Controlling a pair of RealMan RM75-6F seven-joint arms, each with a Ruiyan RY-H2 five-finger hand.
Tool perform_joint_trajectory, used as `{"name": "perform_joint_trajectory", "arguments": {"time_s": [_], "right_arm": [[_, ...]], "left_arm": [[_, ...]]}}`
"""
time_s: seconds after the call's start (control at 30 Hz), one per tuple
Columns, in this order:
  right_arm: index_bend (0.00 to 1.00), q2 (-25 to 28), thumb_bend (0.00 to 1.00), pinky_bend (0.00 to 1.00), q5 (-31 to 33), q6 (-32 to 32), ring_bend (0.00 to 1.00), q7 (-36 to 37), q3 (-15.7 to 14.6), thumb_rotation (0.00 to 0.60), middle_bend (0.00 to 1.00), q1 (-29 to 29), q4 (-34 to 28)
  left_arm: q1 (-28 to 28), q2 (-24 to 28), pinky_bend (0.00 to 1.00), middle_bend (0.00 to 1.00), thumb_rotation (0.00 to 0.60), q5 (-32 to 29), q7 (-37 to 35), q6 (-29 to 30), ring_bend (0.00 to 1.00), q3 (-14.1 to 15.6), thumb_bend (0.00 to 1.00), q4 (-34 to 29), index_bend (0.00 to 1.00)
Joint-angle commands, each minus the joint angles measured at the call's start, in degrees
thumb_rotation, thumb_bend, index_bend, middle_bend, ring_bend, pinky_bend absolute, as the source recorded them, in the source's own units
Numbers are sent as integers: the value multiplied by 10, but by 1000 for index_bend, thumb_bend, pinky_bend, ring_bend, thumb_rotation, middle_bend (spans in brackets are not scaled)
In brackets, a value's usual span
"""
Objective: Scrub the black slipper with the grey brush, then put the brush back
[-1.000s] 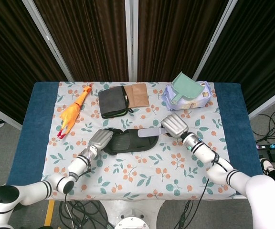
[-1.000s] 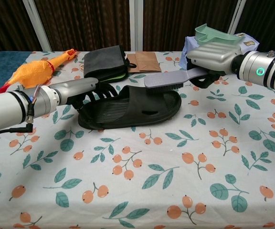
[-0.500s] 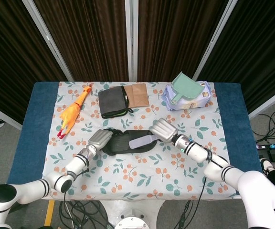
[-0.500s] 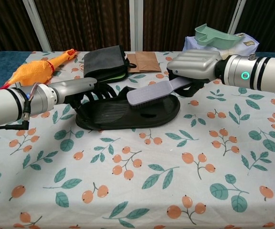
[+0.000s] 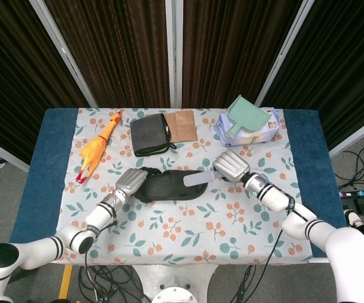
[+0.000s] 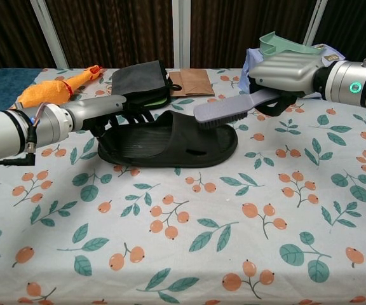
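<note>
Right hand (image 6: pixel 284 71): closed around the grey brush (image 6: pixel 224 110) handle, brush laid over the black slipper (image 6: pixel 170 147) toe.
Left hand (image 6: pixel 107 111): heel end gripped, at 9 o'clock.

Your left hand (image 6: pixel 103 109) grips the heel end of the black slipper (image 6: pixel 170 147), which lies flat on the floral tablecloth (image 6: pixel 189 254). Your right hand (image 6: pixel 284 75) holds the grey brush (image 6: pixel 224 110) by its handle, head tilted down over the slipper's toe end. Behind: rubber chicken (image 6: pixel 49 94), black pouch (image 6: pixel 140 82), green dustpan (image 6: pixel 284 47).
</note>
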Motion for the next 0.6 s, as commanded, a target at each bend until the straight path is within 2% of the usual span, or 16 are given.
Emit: {"name": "perform_joint_trajectory", "arguments": {"time_s": [0.03,0.33,0.6], "right_arm": [[1000,2,665,1000,29,-2,1000,73,25,600,1000,0,-19],[1000,-29,665,1000,46,-62,1000,70,36,600,1000,29,-14],[1000,-50,665,1000,41,-93,1000,30,19,600,1000,34,19]], "left_arm": [[2,-4,440,367,600,6,0,10,265,2,59,3,314],[9,-5,440,369,600,16,-58,20,265,-4,59,1,314],[5,-2,440,369,600,32,-99,14,265,0,59,7,314]]}}
